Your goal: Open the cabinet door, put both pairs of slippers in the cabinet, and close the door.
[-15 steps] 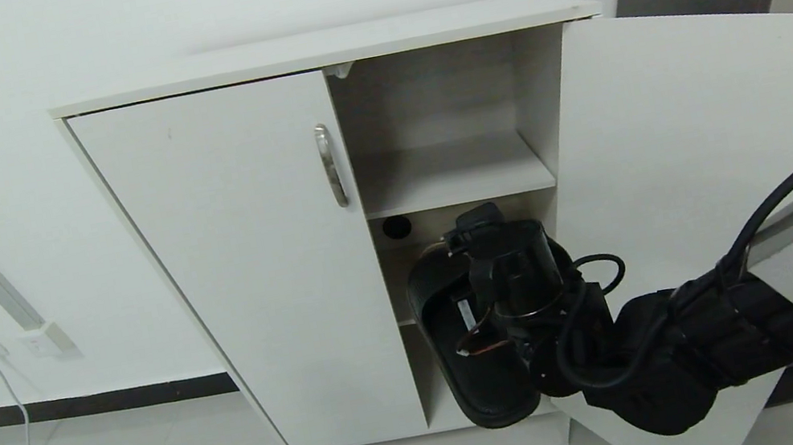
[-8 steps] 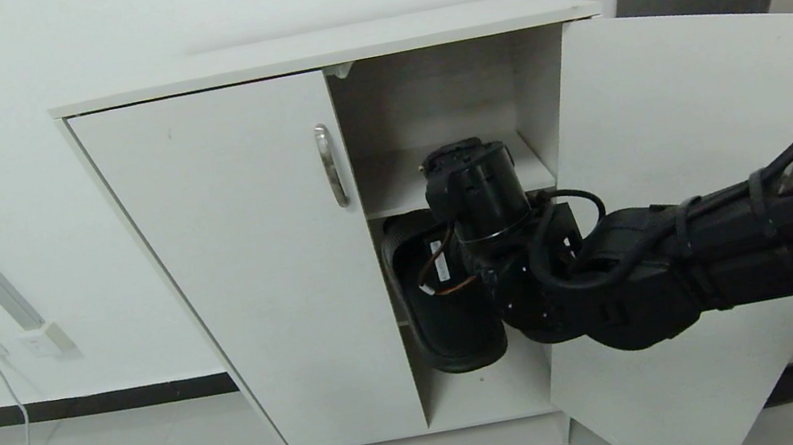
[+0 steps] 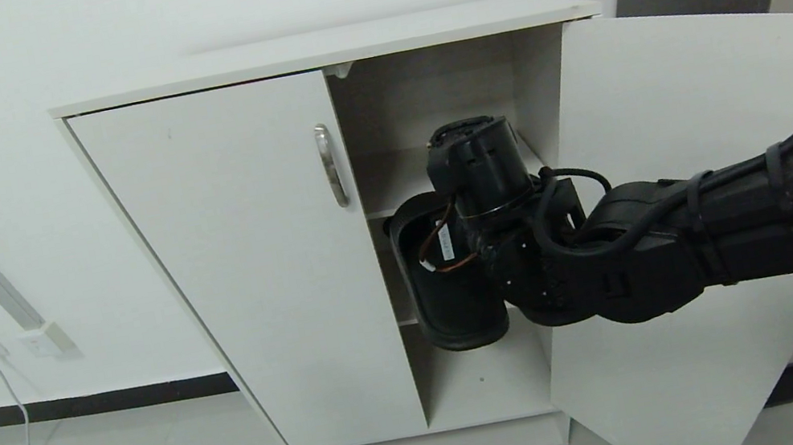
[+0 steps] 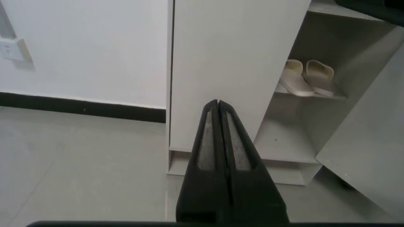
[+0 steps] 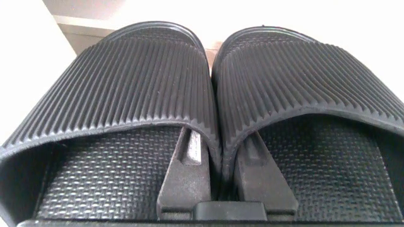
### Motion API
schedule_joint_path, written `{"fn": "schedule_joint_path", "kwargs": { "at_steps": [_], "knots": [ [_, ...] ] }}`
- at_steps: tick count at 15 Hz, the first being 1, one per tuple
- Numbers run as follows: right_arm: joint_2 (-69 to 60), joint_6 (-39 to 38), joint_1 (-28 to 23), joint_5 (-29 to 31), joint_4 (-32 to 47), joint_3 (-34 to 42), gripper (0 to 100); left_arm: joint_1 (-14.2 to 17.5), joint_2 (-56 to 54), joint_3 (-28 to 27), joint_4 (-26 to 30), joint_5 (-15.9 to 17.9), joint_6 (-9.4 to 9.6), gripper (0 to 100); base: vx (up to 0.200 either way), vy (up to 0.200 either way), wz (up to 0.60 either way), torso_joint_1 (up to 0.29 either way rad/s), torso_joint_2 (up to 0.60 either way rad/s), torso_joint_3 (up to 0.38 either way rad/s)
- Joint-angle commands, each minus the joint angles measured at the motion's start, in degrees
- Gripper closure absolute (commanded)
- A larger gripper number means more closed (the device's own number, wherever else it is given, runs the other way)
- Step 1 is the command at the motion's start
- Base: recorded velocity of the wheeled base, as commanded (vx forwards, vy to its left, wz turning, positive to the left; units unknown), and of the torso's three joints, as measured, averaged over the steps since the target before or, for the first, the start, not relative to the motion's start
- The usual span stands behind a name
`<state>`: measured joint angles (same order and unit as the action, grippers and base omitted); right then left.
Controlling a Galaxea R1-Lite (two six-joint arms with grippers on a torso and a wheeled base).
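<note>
The black slippers [image 3: 449,291] hang at the centre of the head view, in the opening of the cabinet's [image 3: 317,49] right half, partly covered by the right arm's wrist. The right gripper [image 5: 218,161] has one of its fingers in each slipper, clamped on the two adjoining inner walls. The open door [image 3: 685,147] is cut off at the right edge. A beige pair [image 4: 307,75] sits on a shelf inside. The left gripper [image 4: 218,113] holds its fingers pressed together.
</note>
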<state>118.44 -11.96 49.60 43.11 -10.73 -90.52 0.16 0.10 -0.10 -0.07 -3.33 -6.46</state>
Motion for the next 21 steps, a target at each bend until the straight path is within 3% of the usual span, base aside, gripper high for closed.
{"fn": "schedule_joint_path", "kwargs": {
  "at_steps": [1, 5, 16, 21],
  "knots": [
    [-0.06, 0.01, 0.14, 0.14, 0.01, -0.28, 100, 0.02, -0.01, 0.01, -0.01, -0.01, -0.04, 100, 0.000, 0.000, 0.00, 0.000, 0.00, 0.000],
    [-0.06, -0.43, 0.05, 0.22, -0.08, -0.28, 100, 0.02, -0.01, -0.08, -0.01, -0.01, -0.04, 100, 0.000, 0.000, 0.00, 0.000, 0.00, 0.000],
    [3.11, -1.22, -0.47, 1.98, -2.02, -0.72, 100, 0.02, -0.01, 0.01, -0.01, 0.08, 0.04, 100, 0.200, 0.000, 0.00, 0.002, 0.00, 0.003],
    [9.44, -0.61, -3.11, 1.98, -0.43, -11.00, 100, 0.02, -0.01, 0.01, -0.01, -0.01, 0.04, 100, 0.000, 0.000, 0.00, 0.000, 0.00, 0.000]
  ]
}}
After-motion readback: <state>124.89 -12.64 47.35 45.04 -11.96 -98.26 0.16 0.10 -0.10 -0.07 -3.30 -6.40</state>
